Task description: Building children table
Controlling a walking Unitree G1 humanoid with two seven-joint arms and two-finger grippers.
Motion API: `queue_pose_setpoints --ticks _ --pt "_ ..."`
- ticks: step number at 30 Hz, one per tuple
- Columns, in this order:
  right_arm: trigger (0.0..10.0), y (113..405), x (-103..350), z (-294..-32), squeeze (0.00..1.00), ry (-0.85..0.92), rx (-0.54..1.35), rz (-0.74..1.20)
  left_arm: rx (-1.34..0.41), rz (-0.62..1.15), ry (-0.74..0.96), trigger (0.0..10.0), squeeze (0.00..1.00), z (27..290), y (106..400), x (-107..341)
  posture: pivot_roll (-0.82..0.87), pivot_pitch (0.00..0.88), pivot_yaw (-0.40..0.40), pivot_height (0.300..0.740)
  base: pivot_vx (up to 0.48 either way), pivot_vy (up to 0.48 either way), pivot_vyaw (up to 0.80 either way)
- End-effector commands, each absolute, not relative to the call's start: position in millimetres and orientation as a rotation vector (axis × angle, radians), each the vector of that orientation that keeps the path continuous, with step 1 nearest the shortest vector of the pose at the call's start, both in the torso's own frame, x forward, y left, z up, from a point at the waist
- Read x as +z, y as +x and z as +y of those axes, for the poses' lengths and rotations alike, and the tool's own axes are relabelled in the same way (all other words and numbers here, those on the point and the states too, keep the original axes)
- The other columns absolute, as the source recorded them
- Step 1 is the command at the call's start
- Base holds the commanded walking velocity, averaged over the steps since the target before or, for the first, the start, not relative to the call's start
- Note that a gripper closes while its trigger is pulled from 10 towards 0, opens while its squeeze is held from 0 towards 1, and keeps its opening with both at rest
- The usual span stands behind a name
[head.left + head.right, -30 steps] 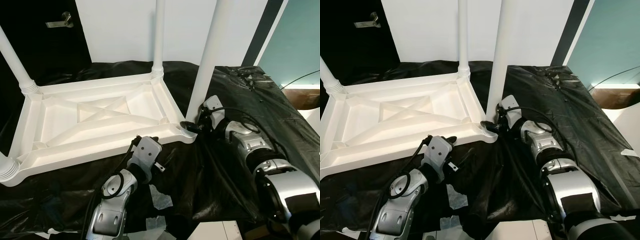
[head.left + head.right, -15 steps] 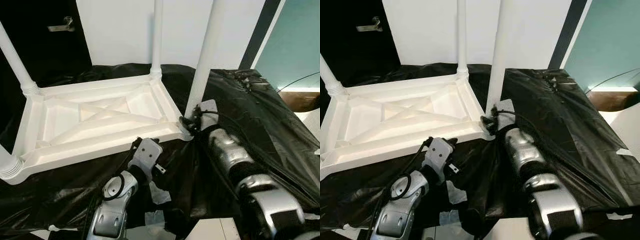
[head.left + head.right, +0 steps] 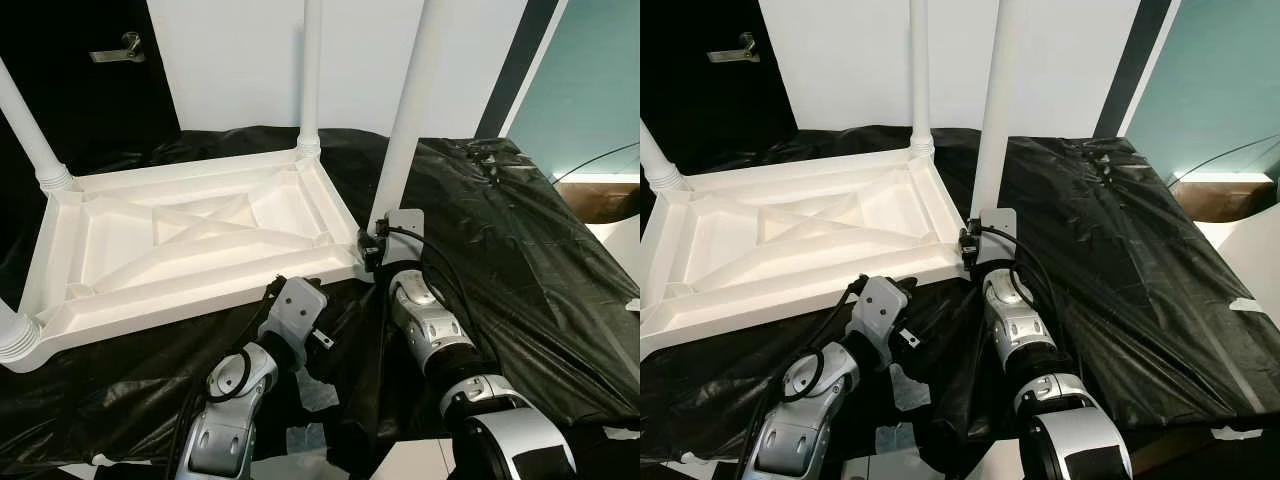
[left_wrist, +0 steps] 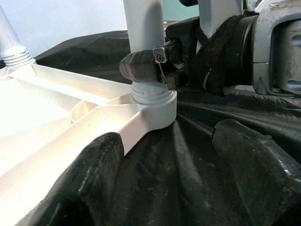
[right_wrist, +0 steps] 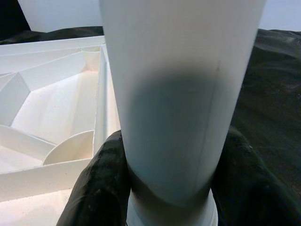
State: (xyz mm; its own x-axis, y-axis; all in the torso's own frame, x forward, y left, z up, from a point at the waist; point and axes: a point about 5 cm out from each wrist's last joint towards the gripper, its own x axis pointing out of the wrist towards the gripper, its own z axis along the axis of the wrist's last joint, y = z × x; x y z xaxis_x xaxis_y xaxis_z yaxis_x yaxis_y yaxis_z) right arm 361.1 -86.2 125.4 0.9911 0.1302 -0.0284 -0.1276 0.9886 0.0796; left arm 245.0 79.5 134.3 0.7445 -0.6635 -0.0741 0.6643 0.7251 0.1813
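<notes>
The white children's table top point(image 3: 200, 295) lies upside down on a black plastic sheet point(image 3: 500, 250), with white legs standing up from its corners. My right gripper point(image 3: 372, 246) is shut around the base of the near right leg point(image 3: 410, 110), just above its threaded socket. The right wrist view has both black fingers point(image 5: 99, 188) hugging that leg point(image 5: 178, 94). My left gripper point(image 4: 174, 188) is open and low at the table's front rim, pointing at the same corner point(image 4: 155, 101). One of its fingers point(image 4: 94, 183) rests by the rim; only the sheet lies between them.
The back right leg point(image 3: 310, 70) and a left leg point(image 3: 25, 120) also stand upright. A dark door with a handle point(image 3: 110, 50) is behind on the left, a teal wall on the right. Torn paper scraps point(image 3: 315, 390) lie near my left arm.
My right forearm has swung in from the right and now lines up straight behind the leg, the gripper still shut on its base. The left arm has stayed put.
</notes>
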Motion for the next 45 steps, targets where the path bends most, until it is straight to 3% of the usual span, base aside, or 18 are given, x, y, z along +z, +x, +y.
queue_pose_setpoints --ticks 1,2,11,17,18,19,20,27,36,42,45 --pt "10.0 358.7 122.0 -92.8 0.0 0.104 0.114 0.045 -0.606 -0.009 0.192 10.0 0.0 83.0 248.0 135.9 0.2 0.0 -0.087 0.74 0.0 0.0 0.0" --pt "10.0 358.5 127.6 -95.2 1.0 0.101 0.107 0.018 -0.602 -0.014 0.19 10.0 0.0 83.2 248.5 137.2 0.2 0.0 -0.093 0.74 0.0 0.0 0.0" --pt "10.0 356.5 141.8 -101.1 1.0 0.089 0.165 -0.074 -0.567 -0.03 0.192 10.0 0.0 90.4 252.3 140.9 0.19 0.0 -0.093 0.74 0.0 0.0 0.0" --pt "10.0 343.3 145.6 -116.8 1.0 0.023 0.254 -0.137 -0.498 -0.073 0.204 10.0 0.0 108.8 259.2 154.8 0.17 0.0 -0.088 0.74 0.0 0.0 0.0" --pt "10.0 339.4 144.0 -120.4 0.44 0.005 0.265 -0.136 -0.488 -0.075 0.211 10.0 0.0 112.3 259.7 156.2 0.17 0.0 -0.086 0.74 0.0 0.0 0.0" --pt "10.0 339.4 144.0 -120.4 0.44 0.005 0.265 -0.136 -0.488 -0.075 0.211 10.0 0.0 112.3 259.7 156.2 0.17 0.0 -0.086 0.74 0.0 0.0 0.0" --pt "10.0 332.3 141.9 -125.8 0.0 -0.018 0.279 -0.128 -0.475 -0.079 0.223 10.0 0.0 117.7 260.0 158.2 0.16 0.0 -0.084 0.74 0.0 0.0 0.0" --pt "10.0 309.7 137.9 -130.1 0.0 -0.047 0.384 -0.118 -0.444 -0.085 0.251 10.0 0.0 133.0 261.1 163.8 0.15 0.01 -0.079 0.74 0.0 0.0 0.0" --pt "10.0 284.9 132.4 -115.5 0.0 0.0 0.633 -0.061 -0.393 -0.078 0.308 10.0 0.0 158.8 262.5 169.0 0.16 0.028 -0.068 0.74 0.0 0.0 0.0" --pt "10.0 283.2 131.4 -107.5 0.0 0.03 0.713 -0.043 -0.378 -0.07 0.322 10.0 0.0 164.8 261.8 169.2 0.16 0.03 -0.07 0.74 0.0 0.0 0.0" --pt "10.0 297.0 133.7 -93.8 0.0 0.102 0.784 -0.046 -0.364 -0.044 0.373 10.0 0.0 172.0 258.9 166.3 0.17 0.032 -0.069 0.74 0.0 0.0 0.0"
